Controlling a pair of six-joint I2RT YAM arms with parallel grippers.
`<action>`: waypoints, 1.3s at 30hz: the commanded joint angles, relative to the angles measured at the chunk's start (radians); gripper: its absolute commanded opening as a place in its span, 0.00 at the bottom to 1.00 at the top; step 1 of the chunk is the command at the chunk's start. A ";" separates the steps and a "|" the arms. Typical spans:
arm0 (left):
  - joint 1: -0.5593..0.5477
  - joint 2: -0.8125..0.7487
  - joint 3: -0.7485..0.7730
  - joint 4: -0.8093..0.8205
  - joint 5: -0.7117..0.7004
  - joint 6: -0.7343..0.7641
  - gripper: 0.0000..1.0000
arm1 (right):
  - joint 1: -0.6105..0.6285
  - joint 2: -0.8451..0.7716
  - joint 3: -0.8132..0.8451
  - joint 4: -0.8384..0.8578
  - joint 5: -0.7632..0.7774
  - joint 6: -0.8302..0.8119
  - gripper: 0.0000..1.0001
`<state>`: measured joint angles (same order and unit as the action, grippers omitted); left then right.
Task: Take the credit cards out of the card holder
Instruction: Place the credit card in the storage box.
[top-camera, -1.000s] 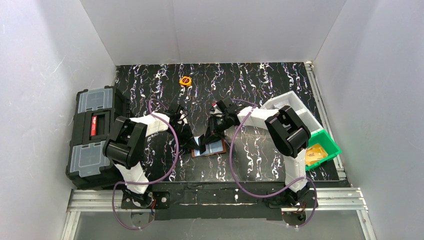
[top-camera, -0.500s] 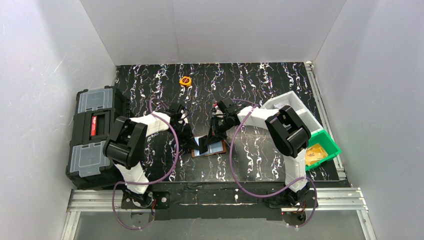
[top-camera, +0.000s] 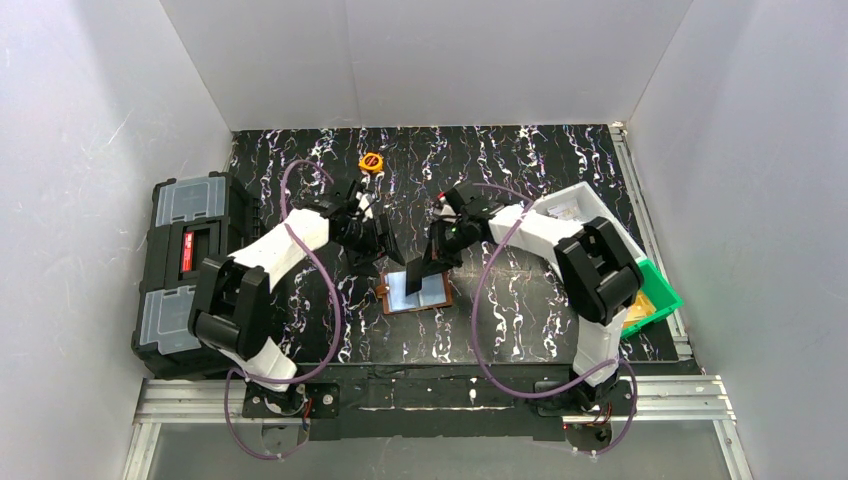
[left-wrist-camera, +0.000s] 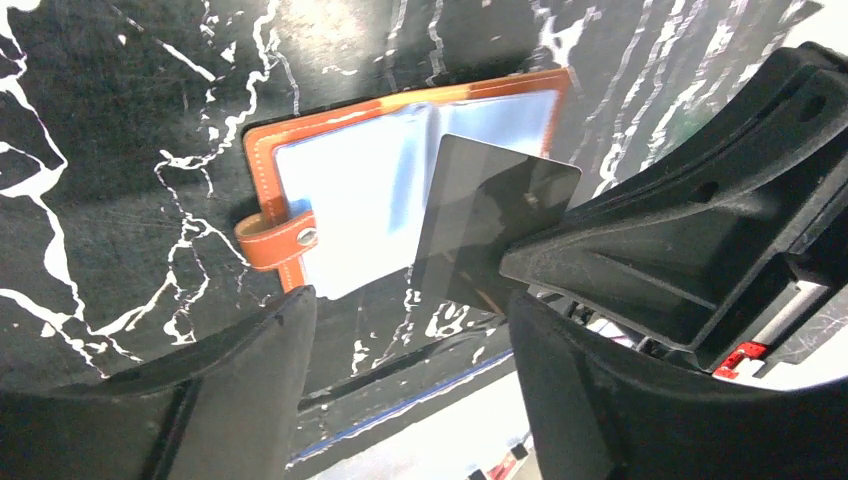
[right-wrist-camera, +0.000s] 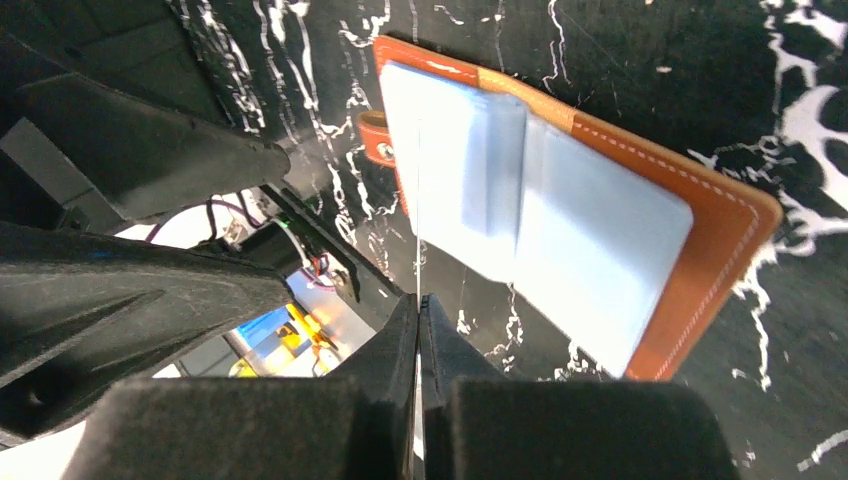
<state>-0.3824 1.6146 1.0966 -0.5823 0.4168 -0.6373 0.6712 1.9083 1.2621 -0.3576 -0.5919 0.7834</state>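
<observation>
The right gripper (right-wrist-camera: 418, 305) was seen closed on one credit card (left-wrist-camera: 488, 205), with both jaws pressed flat against the card's near end. From the right wrist the card was shown edge-on, as a thin bright line running straight out from the fingertips. From the left wrist its face was shown dark grey and was tilted down toward the card holder (left-wrist-camera: 350, 190). Whether the card's far end was touching the holder could not be told. The card holder was laid open and flat on the black marbled table (left-wrist-camera: 120, 150), just ahead of and below the right jaws and partly under the held card. Its clear pockets (right-wrist-camera: 590, 230) were turned upward, pale blue, and its strap tab (left-wrist-camera: 280, 240) was left sticking out on the side nearer the left gripper (left-wrist-camera: 410, 300). The left jaws were held apart, with nothing gripped between them. The holder and the card were framed in the gap ahead of the left fingertips, near them. Whether more cards were kept in the pockets could not be made out.
</observation>
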 joint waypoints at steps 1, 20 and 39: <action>0.000 -0.080 0.074 -0.088 -0.018 0.043 0.74 | -0.036 -0.112 0.004 -0.045 0.023 -0.018 0.01; 0.000 -0.086 0.077 -0.041 0.069 0.067 0.95 | -0.340 -0.498 -0.048 -0.525 0.448 -0.043 0.01; 0.000 -0.051 0.065 -0.009 0.119 0.090 0.98 | -0.811 -0.426 0.083 -0.816 0.929 -0.009 0.01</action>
<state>-0.3824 1.5673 1.1713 -0.5835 0.5098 -0.5652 -0.1062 1.4284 1.2816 -1.1419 0.2371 0.7593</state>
